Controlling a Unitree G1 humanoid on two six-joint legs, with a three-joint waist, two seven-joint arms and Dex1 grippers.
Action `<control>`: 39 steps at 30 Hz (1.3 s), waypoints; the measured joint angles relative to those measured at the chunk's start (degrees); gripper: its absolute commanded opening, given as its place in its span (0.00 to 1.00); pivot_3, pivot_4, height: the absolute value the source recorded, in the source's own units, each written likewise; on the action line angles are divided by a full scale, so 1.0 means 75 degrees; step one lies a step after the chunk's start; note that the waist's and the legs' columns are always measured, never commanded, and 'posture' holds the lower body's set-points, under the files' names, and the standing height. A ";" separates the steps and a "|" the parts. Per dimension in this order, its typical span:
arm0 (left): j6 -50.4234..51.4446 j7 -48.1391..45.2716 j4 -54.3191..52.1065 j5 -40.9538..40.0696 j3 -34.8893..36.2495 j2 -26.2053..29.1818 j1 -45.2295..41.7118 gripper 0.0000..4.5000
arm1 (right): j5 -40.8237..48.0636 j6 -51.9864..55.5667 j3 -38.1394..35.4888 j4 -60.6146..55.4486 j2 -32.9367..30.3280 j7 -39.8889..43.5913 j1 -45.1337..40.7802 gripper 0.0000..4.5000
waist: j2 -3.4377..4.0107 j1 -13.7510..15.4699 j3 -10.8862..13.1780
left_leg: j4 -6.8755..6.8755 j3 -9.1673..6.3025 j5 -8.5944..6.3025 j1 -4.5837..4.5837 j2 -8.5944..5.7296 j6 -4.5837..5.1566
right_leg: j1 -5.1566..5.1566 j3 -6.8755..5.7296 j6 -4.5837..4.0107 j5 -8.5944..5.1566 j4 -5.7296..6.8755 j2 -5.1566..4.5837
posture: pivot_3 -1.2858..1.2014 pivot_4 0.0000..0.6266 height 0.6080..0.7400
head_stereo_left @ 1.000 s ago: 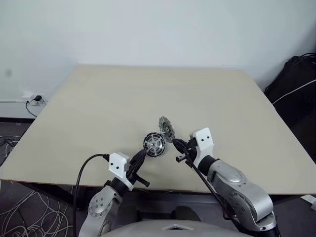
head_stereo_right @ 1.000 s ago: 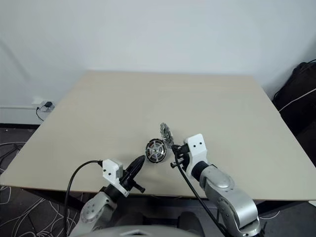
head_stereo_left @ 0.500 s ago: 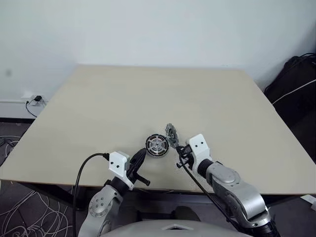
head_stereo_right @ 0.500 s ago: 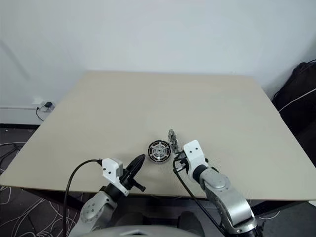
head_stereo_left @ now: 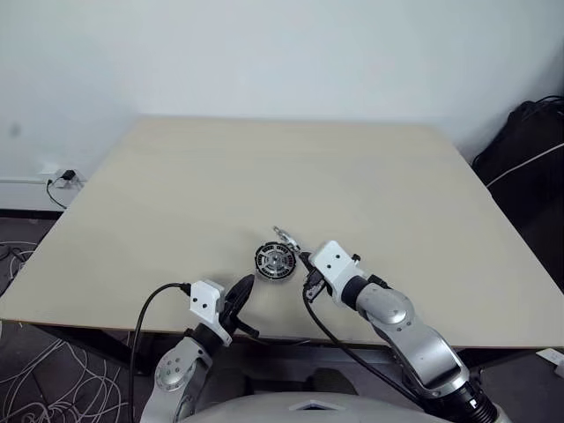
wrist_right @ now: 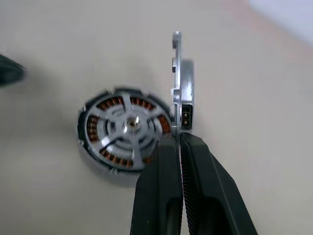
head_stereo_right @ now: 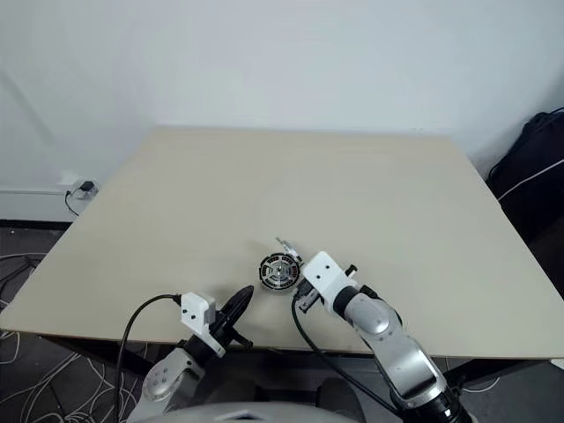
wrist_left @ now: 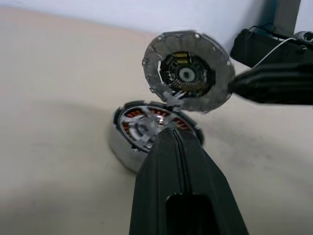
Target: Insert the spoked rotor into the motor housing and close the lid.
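Lid brought down edge-on over the seated rotor

The right gripper (wrist_right: 178, 142), jaws clamped on the lid (wrist_left: 188, 73), had rolled and sunk from a moment earlier, so the lid now stood on edge just beside the motor housing (head_stereo_left: 274, 259) near the frame's lower centre, not yet laid flat. The spoked rotor (wrist_right: 128, 127) already sat inside the housing. The left gripper (head_stereo_left: 241, 292), pressed shut and empty, had dropped back slightly; nothing else on the table (head_stereo_left: 176, 194) blocked the closing.
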 measured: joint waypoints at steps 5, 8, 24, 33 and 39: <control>-0.0049 -0.0122 0.0234 -0.0123 0.0192 -0.0019 -0.0326 0.00 | -0.0338 -0.0952 0.0237 0.0203 -0.0130 0.0424 -0.0003 0.01 | -0.0013 0.0004 -0.0001 | 0.0009 0.0000 0.0000 0.0000 -0.0004 0.0000 | 0.0006 0.0002 0.0001 0.0002 0.0001 -0.0004 | 0.52 0.00 1.00; -0.0050 -0.0133 0.0424 -0.0121 0.0214 -0.0052 -0.0430 0.00 | -0.0203 -0.1212 0.0103 0.0211 -0.0261 0.0861 0.0002 0.01 | -0.0028 0.0003 -0.0003 | 0.0014 -0.0001 0.0000 0.0003 -0.0004 0.0000 | 0.0010 0.0001 0.0003 0.0004 0.0002 -0.0004 | 0.52 0.00 1.00; 0.0018 0.0077 0.0467 0.0078 0.0094 -0.0311 -0.0575 0.00 | 0.1505 -0.1146 -0.0768 0.0434 0.0218 0.2050 0.0424 0.60 | -0.0024 0.0075 -0.0017 | 0.0011 -0.0005 -0.0022 0.0008 -0.0008 -0.0039 | 0.0015 0.0002 0.0000 0.0007 0.0003 -0.0029 | 0.52 0.00 1.00; -0.0323 0.0079 0.0398 0.0193 0.0048 -0.0293 0.0115 0.00 | 0.1416 -0.1055 -0.1336 0.1168 0.0589 0.1501 0.0336 0.60 | -0.0007 0.0059 -0.0035 | -0.0001 -0.0002 -0.0023 0.0006 -0.0008 -0.0040 | 0.0008 0.0006 -0.0007 0.0005 -0.0001 -0.0033 | 0.52 0.00 1.00; -0.0576 0.0079 0.0399 0.0236 0.0038 -0.0302 0.0181 0.00 | 0.1071 -0.1224 -0.0870 0.2016 0.0731 0.1769 -0.0457 0.60 | -0.0002 0.0064 -0.0038 | 0.0002 -0.0001 -0.0022 0.0008 -0.0008 -0.0040 | 0.0008 0.0003 -0.0022 0.0015 0.0005 -0.0034 | 0.52 0.00 1.00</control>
